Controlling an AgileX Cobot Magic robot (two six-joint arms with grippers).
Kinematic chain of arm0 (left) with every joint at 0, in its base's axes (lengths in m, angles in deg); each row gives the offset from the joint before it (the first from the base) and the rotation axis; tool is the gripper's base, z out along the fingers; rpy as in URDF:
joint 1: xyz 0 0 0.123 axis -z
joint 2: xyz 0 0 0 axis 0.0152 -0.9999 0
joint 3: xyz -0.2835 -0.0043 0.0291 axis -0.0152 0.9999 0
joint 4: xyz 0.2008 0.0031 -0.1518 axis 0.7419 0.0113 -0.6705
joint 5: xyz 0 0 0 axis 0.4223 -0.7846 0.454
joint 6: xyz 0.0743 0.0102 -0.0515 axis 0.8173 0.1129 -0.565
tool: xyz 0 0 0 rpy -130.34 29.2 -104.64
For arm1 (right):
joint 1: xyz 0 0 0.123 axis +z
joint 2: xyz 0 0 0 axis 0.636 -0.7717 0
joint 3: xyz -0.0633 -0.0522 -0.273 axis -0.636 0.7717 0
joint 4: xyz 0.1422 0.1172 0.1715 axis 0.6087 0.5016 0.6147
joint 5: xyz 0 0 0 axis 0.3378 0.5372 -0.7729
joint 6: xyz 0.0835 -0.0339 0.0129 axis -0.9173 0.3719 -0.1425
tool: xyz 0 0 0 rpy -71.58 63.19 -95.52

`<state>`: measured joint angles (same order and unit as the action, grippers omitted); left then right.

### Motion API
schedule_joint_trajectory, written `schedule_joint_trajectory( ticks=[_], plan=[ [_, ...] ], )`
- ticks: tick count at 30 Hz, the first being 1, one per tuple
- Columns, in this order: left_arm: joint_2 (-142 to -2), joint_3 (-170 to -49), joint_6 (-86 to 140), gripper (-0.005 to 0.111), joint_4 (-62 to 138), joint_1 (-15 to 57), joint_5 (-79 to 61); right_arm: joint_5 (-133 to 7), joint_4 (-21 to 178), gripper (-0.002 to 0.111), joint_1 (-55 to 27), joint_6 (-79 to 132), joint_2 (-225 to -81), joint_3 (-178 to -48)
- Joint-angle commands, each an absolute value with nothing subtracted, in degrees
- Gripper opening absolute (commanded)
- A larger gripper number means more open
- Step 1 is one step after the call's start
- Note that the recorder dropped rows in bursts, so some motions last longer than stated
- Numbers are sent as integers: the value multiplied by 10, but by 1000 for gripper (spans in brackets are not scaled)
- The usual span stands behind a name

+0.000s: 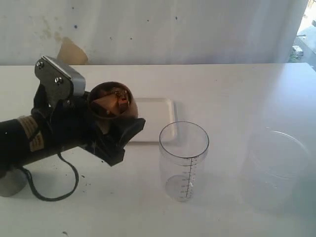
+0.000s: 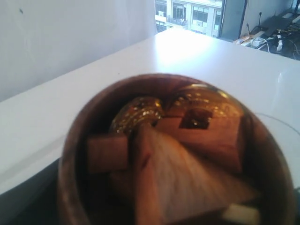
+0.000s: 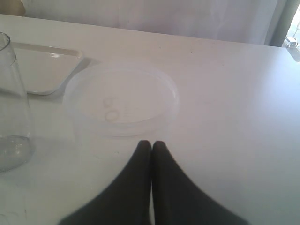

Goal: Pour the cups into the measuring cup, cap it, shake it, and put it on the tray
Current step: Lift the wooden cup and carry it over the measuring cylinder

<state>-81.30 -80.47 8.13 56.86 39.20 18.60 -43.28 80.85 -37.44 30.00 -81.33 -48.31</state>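
My left gripper (image 1: 118, 118) is shut on the brown wooden cup (image 1: 111, 101), holding it off the table and roughly upright, mouth up. In the left wrist view the cup (image 2: 75, 140) fills the picture and hides the fingers. Wooden blocks (image 2: 187, 164) and shiny gold pieces (image 2: 136, 112) lie inside it. The measuring cup (image 1: 183, 160) (image 3: 9, 108) stands upright and looks empty, to the right of the held cup. The white tray (image 1: 155, 116) (image 3: 42, 70) lies behind them. My right gripper (image 3: 151, 143) is shut on nothing, well above the table.
A wide unmarked clear container (image 1: 276, 168) (image 3: 122, 101) stands right of the measuring cup, just beyond my right gripper's tips. A grey rounded object (image 1: 10, 183) sits partly hidden under my left arm. A black cable (image 1: 64, 190) loops onto the table there.
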Motion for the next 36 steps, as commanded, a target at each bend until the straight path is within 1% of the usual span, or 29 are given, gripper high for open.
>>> schedule_joint_trajectory(
  ticks=[1,8,16,20,23,31,36],
  plan=[
    [-807,-846,72,0,604,393,164,-434,806,0,-372,300,-810,-481],
    [-810,-858,70,0,627,393,171,-434,806,0,-372,300,-810,-481],
    [-870,-858,73,0,640,393,249,-434,806,0,-372,300,-810,-481],
    [-905,-863,111,0,640,393,298,-434,806,0,-372,300,-810,-481],
    [-920,-891,119,0,636,393,271,-434,806,0,-372,300,-810,-481],
    [-973,-1011,114,0,656,393,142,-434,806,0,-372,300,-810,-481],
    [-1002,-1046,114,0,711,393,149,-434,806,0,-372,300,-810,-481]
  ],
)
